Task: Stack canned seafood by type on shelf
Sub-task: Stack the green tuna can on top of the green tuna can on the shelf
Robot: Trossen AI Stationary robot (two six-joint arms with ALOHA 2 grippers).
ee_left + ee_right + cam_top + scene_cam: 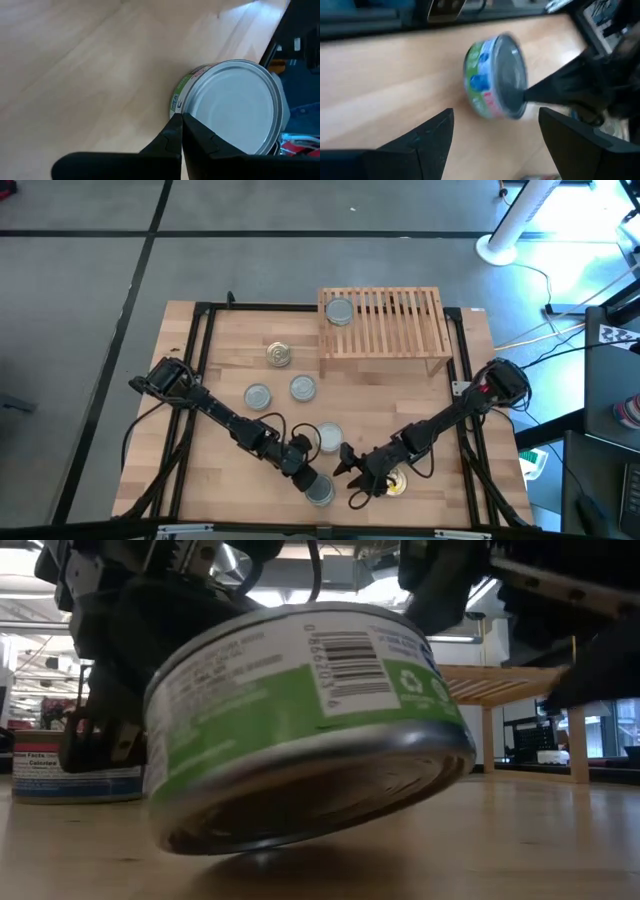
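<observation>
We saw the left tool [308, 473] low near the table's [210, 490] front edge, fingers pinched fully together with nothing between them, tips pressed against the rim of a green-label can [320, 492]. That can sat tilted, one edge lifted off the wood in the low view. Loose silver-top cans lay behind it: one [258, 395], one [303, 388], another [327, 437] just beside the left arm's wrist, plus a gold-top can [279, 355] further back. A blue-label can [75, 768] stood upright behind the tilted one. Right tool [352, 477] hovered just beside the tilted can, fingers spread wide and holding nothing; a gold-top can [396, 483] sat partly hidden under that arm. The shelf [385, 325] at the table's back held a single silver-top can [339, 311] at its left end.
</observation>
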